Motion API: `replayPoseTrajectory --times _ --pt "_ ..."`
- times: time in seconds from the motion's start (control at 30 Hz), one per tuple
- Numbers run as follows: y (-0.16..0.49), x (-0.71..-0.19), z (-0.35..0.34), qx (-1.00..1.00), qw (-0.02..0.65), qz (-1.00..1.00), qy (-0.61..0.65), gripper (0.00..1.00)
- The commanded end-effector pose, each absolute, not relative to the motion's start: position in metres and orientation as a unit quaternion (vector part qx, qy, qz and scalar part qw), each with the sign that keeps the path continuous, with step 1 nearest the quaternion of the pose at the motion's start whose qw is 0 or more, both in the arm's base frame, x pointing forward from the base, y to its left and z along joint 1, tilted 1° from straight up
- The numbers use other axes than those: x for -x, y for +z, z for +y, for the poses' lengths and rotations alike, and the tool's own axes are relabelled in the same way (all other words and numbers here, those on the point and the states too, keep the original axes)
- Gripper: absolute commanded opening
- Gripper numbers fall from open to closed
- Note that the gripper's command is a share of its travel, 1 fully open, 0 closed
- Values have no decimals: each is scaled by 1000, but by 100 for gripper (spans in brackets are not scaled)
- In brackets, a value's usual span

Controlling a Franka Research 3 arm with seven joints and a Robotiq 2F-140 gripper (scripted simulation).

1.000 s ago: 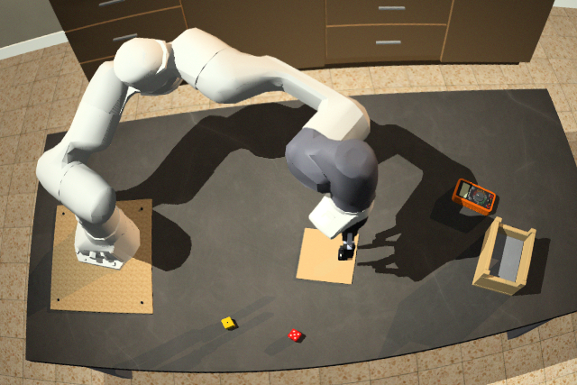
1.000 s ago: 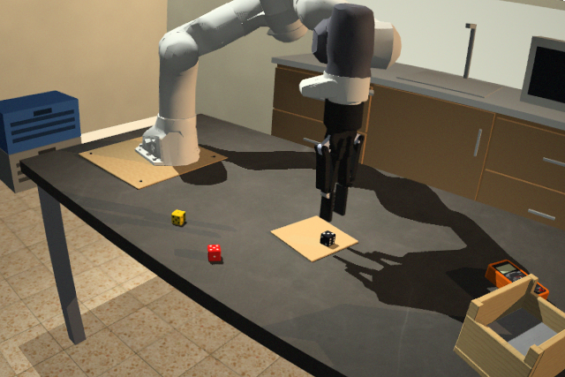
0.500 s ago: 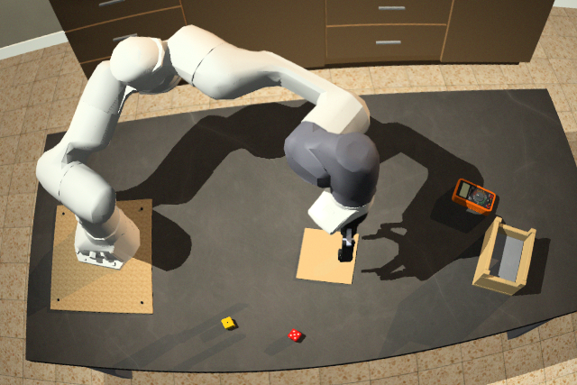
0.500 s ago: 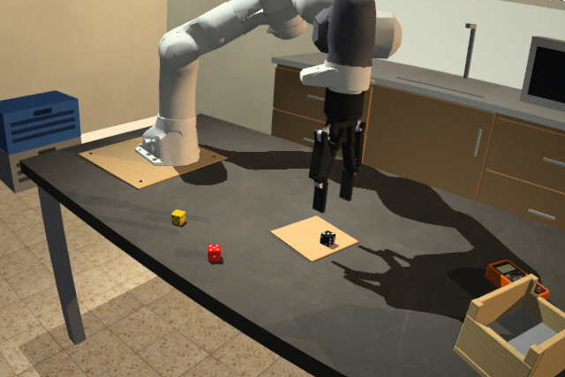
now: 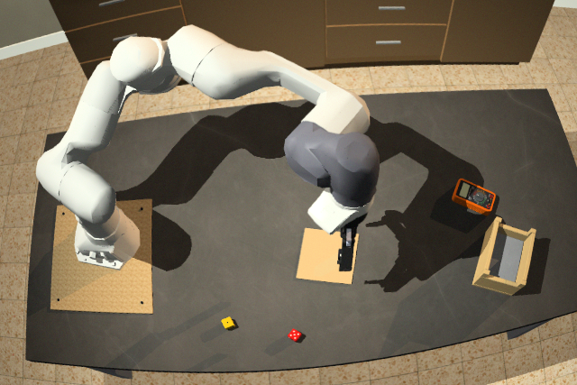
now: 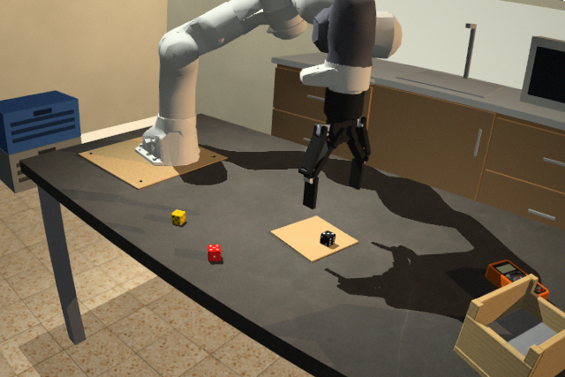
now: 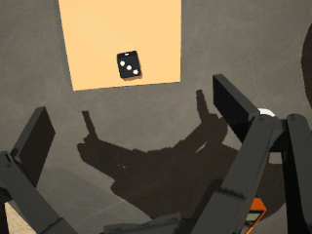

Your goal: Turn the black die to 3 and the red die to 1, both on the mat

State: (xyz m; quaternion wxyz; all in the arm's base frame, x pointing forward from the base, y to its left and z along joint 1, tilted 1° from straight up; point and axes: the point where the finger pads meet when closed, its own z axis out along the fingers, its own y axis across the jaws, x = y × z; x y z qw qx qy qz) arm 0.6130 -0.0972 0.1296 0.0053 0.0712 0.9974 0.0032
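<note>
The black die (image 6: 327, 237) (image 7: 129, 65) sits flat on the light wooden mat (image 5: 316, 254) (image 6: 297, 232) (image 7: 93, 39), near one edge and fully on it. Its top face shows 3 in the wrist view; the gripper hides it in the top view. The red die (image 5: 294, 334) (image 6: 214, 252) lies flat on the table off the mat, with 5 on top and 1 on a side face. The yellow die (image 5: 227, 323) (image 6: 178, 217) lies flat on the table, left of the red die, with 1 on top. My gripper (image 5: 346, 250) (image 6: 333, 197) (image 7: 131, 104) is wide open and empty, above the mat.
An orange multimeter (image 5: 473, 197) (image 6: 501, 272) and an open wooden box (image 5: 483, 254) (image 6: 463, 341) stand at the right of the table. The robot base is on a board (image 5: 102, 297) (image 6: 137, 177) at the left. The red and yellow dice are near the table's front edge.
</note>
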Motion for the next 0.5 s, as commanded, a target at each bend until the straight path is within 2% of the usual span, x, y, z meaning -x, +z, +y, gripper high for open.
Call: replayPoseTrajectory --times 0.0,0.07,0.13,0.17,0.4,0.47 --pt "130 -611 -99 -77 4 997 3 100" --pt "127 -590 -146 -133 4 991 3 100" --pt "127 -590 -146 -133 4 991 3 100" --pt "125 -568 -186 -186 3 983 3 100" --pt "119 -509 -265 -295 3 956 4 100" --pt "116 -475 -300 -348 3 937 4 100"
